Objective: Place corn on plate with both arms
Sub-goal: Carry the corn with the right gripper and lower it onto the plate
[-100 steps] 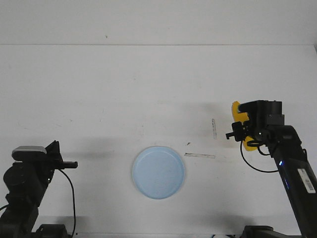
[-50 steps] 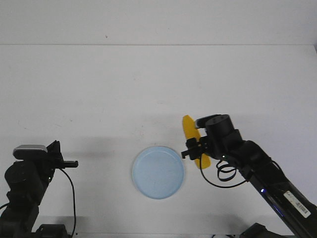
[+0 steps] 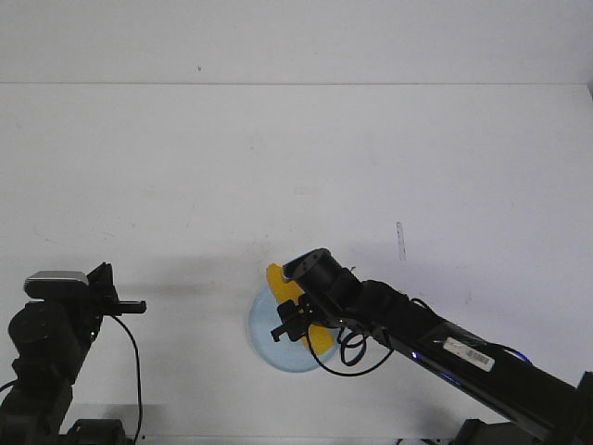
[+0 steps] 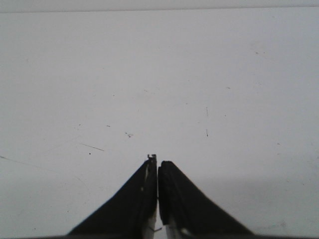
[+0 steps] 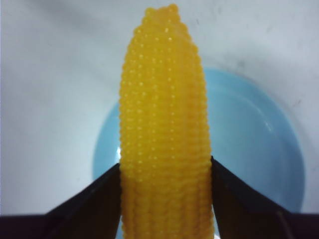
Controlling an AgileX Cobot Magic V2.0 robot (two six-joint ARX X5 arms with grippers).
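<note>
My right gripper (image 3: 298,323) is shut on the yellow corn (image 3: 281,284) and holds it over the pale blue plate (image 3: 262,332) near the table's front middle. In the right wrist view the corn (image 5: 164,124) stands between the two black fingers (image 5: 89,204), with the plate (image 5: 254,149) under it. I cannot tell whether the corn touches the plate. My left gripper (image 3: 139,307) is shut and empty at the front left, well apart from the plate. In the left wrist view its fingertips (image 4: 157,164) meet over bare white table.
The white table (image 3: 296,167) stretches back to a pale wall. Two short strips of clear tape (image 3: 400,239) lie right of the plate, partly hidden by the right arm (image 3: 445,348).
My right arm has carried the corn leftward and forward, from the right side of the table to over the plate. The left arm has not moved.
</note>
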